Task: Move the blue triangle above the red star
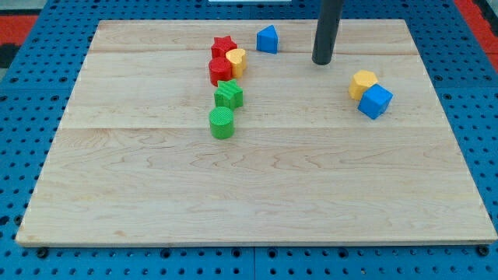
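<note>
The blue triangle (268, 39) lies near the view's top, just right of the red star (223, 47) with a small gap between them. My tip (322, 61) is to the right of the blue triangle and a little lower, not touching any block. The rod rises from it out of the view's top.
A yellow heart (236, 61) and a red round block (219, 71) touch below the red star. A green star (229, 94) and a green cylinder (222, 123) lie below those. A yellow hexagon (362, 83) and a blue cube (376, 101) touch at the right.
</note>
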Controlling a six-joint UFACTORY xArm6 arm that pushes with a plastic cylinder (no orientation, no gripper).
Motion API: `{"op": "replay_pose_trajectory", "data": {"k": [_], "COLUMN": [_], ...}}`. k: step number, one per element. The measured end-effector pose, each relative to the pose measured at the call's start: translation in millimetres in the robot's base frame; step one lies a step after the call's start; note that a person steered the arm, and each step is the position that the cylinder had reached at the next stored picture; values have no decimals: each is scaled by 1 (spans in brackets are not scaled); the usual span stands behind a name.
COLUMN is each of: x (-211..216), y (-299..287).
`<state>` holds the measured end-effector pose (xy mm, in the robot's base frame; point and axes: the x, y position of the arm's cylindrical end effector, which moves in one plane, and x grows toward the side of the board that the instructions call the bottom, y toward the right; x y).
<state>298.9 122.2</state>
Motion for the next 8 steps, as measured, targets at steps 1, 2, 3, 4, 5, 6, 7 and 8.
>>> {"op": "replay_pose_trajectory", "data": {"k": [1, 2, 3, 4, 5, 6, 7, 8], "x": [-2, -23, -29, -29, -34, -37, -43, -50], "y": [24, 34, 34, 34, 21, -2, -56, -131]}}
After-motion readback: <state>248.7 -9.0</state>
